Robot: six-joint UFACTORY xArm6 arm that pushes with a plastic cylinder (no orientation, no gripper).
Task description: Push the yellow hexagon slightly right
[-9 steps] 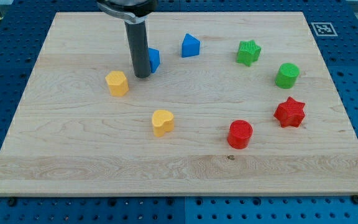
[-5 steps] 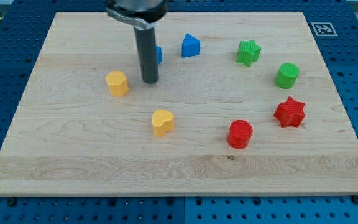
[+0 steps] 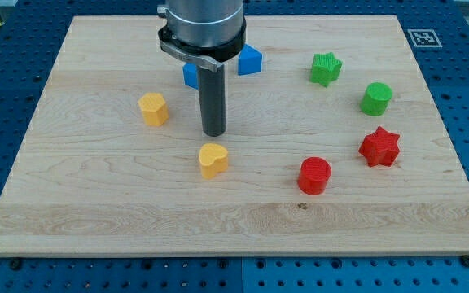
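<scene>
The yellow hexagon (image 3: 153,108) sits on the wooden board (image 3: 96,187) at the view's left of centre. My tip (image 3: 213,133) stands on the board to the right of the hexagon, well apart from it. It is just above the yellow heart (image 3: 213,160) in the view, with a small gap between them. The rod rises toward the view's top and partly hides two blue blocks.
A blue block (image 3: 190,75) and another blue block (image 3: 252,59) sit behind the rod. A green star (image 3: 326,68) and a green cylinder (image 3: 375,98) are at the upper right. A red star (image 3: 379,146) and a red cylinder (image 3: 314,175) lie at the right.
My tip has moved to the view's right and down, away from the yellow hexagon and toward the yellow heart. No block has moved.
</scene>
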